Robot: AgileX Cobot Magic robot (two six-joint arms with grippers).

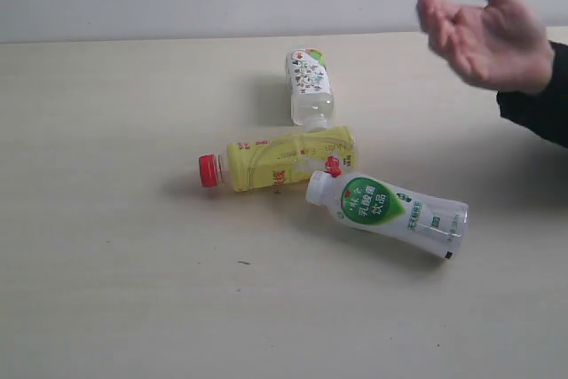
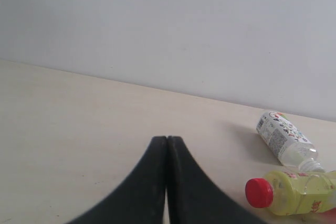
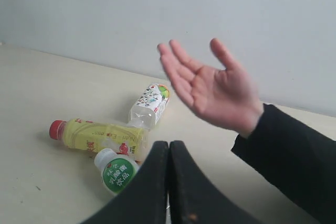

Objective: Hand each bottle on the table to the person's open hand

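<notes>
Exterior view: the bottles lie on their sides in a loose cluster at the middle of the pale tabletop [image 1: 106,246]. The yellow bottle [image 1: 262,164] points its red cap to the left. Just beyond it, on the far side, is the short patterned bottle [image 1: 309,84]. The white bottle [image 1: 386,206] with the green label lies nearer and to the right, its cap touching the cluster. An open hand [image 1: 484,33], palm up, hangs above the far right of the tabletop, with a black sleeve [image 1: 537,108] behind it.

Left wrist view: the left claw [image 2: 167,142] is clenched, fingers pressed together with nothing between them. Past it are the patterned bottle [image 2: 286,139] and the capped end of the yellow bottle [image 2: 296,192].

Right wrist view: the right claw [image 3: 168,146] is likewise clenched and empty. Beyond it lie the white bottle [image 3: 118,174], the yellow bottle [image 3: 94,136] and the patterned bottle [image 3: 151,103], with the open hand [image 3: 210,90] raised above the tabletop.
</notes>
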